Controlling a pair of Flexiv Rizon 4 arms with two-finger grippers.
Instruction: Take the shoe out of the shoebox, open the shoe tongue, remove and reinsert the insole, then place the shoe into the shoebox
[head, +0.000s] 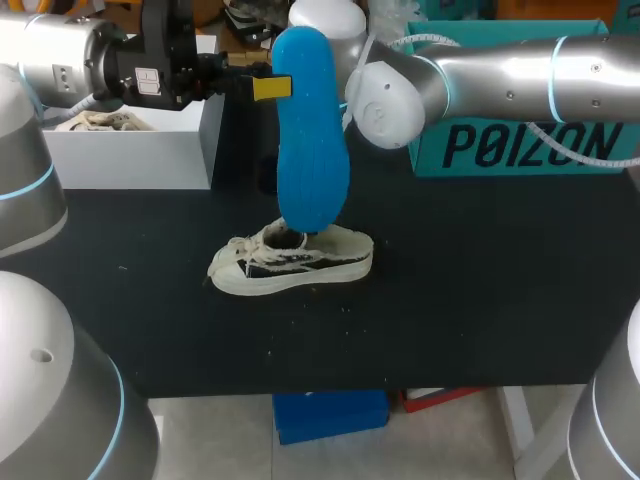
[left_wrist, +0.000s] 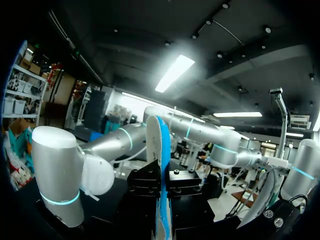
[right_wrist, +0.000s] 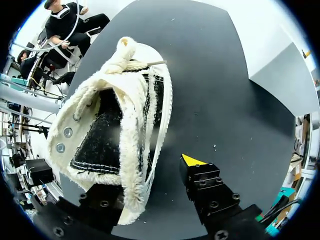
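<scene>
The left gripper (head: 275, 88) is clamped on the upper, narrower end of the blue insole (head: 312, 140), one finger on each face, and holds it nearly upright. The insole's wider lower end hangs well above the shoe (head: 290, 262). The shoe, a pale low-top with frayed edges, stands on its sole on the black table (head: 480, 300), with its laced front pointing toward the left arm's side. The right gripper (right_wrist: 152, 180) is at the middle of the shoe with its jaws apart. One finger is hidden behind the collar, and the yellow-tipped one stands just beside the shoe's outer wall with bare table showing between them, so the shoe is bracketed, not gripped. Both boxes are well apart from the shoe: the white box (head: 130, 150), probably the shoebox, behind it on the left arm's side, and the teal box (head: 520, 140) behind it on the right arm's side. The step in hand appears to be the insole exchange, with the insole wholly outside the shoe. To seat it well, first secure the shoe with the right gripper so it cannot slide or tip. Next, tilt the insole toward the toe and feed the wide end forward under the laces. Do not press straight down, because a vertical push is likely to buckle the foam against the shoe floor. Release only once the narrow end is below the collar.
</scene>
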